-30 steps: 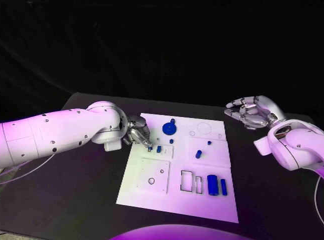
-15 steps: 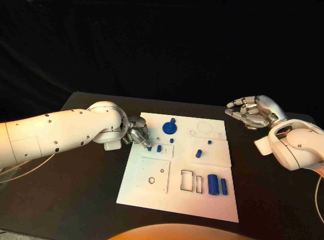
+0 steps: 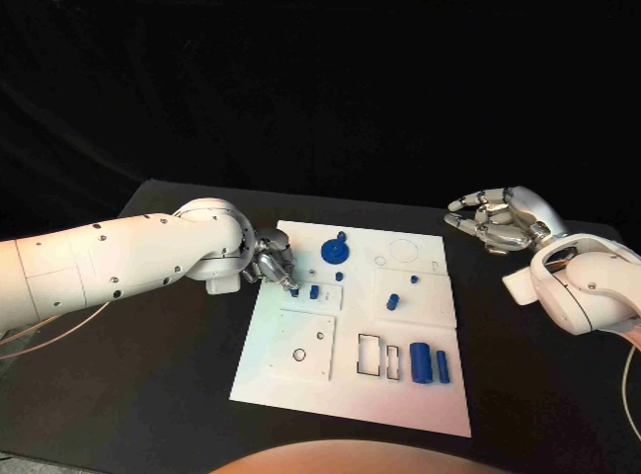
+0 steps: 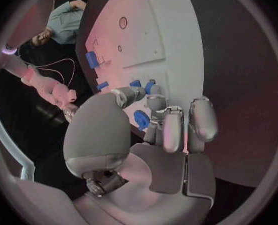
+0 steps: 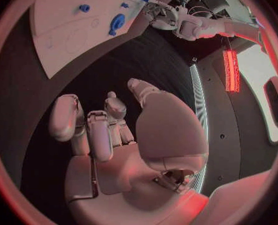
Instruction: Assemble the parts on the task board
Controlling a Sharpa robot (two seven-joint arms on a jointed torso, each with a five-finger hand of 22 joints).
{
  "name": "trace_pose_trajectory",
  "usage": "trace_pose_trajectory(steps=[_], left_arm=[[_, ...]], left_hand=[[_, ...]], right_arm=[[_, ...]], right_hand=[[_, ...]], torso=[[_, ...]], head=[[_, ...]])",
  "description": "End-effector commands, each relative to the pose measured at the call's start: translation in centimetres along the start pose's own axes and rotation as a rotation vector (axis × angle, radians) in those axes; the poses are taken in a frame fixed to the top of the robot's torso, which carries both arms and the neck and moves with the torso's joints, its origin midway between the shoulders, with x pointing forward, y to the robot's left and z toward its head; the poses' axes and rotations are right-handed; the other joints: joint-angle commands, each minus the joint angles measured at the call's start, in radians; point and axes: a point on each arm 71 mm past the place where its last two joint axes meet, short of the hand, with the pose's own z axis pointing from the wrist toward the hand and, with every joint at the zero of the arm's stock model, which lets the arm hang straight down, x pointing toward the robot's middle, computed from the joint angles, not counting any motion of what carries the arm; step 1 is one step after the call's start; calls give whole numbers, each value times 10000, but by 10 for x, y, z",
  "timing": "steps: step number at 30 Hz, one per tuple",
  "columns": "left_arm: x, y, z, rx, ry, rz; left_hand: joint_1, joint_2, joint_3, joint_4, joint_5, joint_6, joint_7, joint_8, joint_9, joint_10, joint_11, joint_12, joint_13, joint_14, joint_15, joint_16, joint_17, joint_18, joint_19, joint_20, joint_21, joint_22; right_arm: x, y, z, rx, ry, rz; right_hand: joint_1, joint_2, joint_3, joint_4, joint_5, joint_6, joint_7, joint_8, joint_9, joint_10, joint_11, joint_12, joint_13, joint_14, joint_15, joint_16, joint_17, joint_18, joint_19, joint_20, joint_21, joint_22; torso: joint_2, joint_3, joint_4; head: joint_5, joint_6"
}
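White task board (image 3: 352,395) lies mid black table (image 3: 164,395) with eight blue parts counted in the head view: one round gear-like part (image 3: 335,253), two cylinders (image 3: 422,364) side by side near the board's near right, and five small pegs (image 3: 393,303). Left hand (image 3: 275,264) sits at the board's left edge, fingers curled, fingertips (image 4: 153,87) pinching a small blue part (image 3: 294,289) down at the board. Right hand (image 3: 503,221) hovers off the board's far right corner, fingers curled in, holding nothing.
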Motion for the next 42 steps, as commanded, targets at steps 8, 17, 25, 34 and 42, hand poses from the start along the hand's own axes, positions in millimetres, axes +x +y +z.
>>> trace_pose_trajectory(steps=[8, 17, 25, 34, 42], left_arm=[[3, -2, 1, 33, 385, 268], [2, -1, 2, -19, 363, 249], [1, -1, 2, -22, 269, 207], [2, -6, 5, 26, 366, 294], [6, -11, 9, 89, 597, 422]], left_hand=[[64, 37, 2306, -2344, 33, 72, -4, -54, 0, 68, -18, 53, 19, 499, -62, 28, 415, -126, 53, -32, 38, 7], [66, 16, 2306, -2365, 43, 93, -12, -67, 0, 90, -25, 75, 62, 498, -65, 24, 409, -131, 64, -35, 48, 29], [68, 9, 2310, -2374, 54, 106, -16, -74, -1, 98, -29, 79, 70, 499, -67, 25, 411, -131, 62, -38, 49, 30], [68, 5, 2313, -2381, 63, 116, -19, -80, -1, 104, -31, 80, 74, 498, -70, 25, 410, -133, 67, -40, 54, 40], [71, -10, 2315, -2398, 79, 135, -23, -93, -1, 122, -35, 93, 99, 499, -74, 25, 411, -137, 76, -44, 64, 58]], right_arm=[[1, 1, 0, -63, 101, -10], [1, 1, 0, -66, 86, -11], [1, 0, -1, -63, 80, -11], [1, 1, -1, -63, 88, -8], [1, 1, -1, -62, 98, -6]], right_hand=[[32, -10, 28, 57, 68, -84, -19, 64, -9, 33, -1, 61, -4, 447, -88, -34, 330, 167, -50, -20, -21, -5], [32, -10, 28, 57, 68, -84, -19, 64, -9, 33, -1, 61, -4, 447, -88, -34, 330, 167, -50, -20, -21, -5], [32, -10, 28, 57, 68, -84, -19, 64, -9, 33, -1, 61, -4, 447, -88, -34, 330, 167, -50, -20, -21, -5], [46, -29, 26, 80, 76, -104, -22, 101, -18, 19, -5, 56, -36, 441, -92, -49, 304, 172, -57, -23, -51, -16], [46, -29, 26, 80, 76, -104, -22, 101, -18, 19, -5, 56, -36, 441, -92, -49, 304, 172, -57, -23, -51, -16]], torso=[[-14, 4, 4], [-8, 0, 6], [-1, -5, 9], [9, -6, 0], [2, -10, 4]], head=[[1, -31], [-8, -10], [-16, -22], [-26, -53], [-68, -103]])
